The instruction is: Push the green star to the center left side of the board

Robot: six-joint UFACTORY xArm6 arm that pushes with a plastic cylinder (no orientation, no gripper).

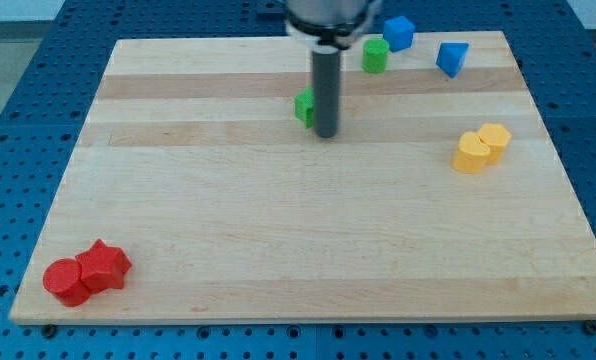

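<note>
A green block, mostly hidden behind my rod so its shape is unclear, sits on the wooden board at the upper middle. My tip rests on the board right against this block's right side, slightly nearer the view's bottom. A second green block stands near the board's top edge, to the upper right of the rod.
Two blue blocks sit near the top right edge, one and the other. Two yellow blocks touch each other at the right. A red cylinder and a red star sit together at the bottom left corner.
</note>
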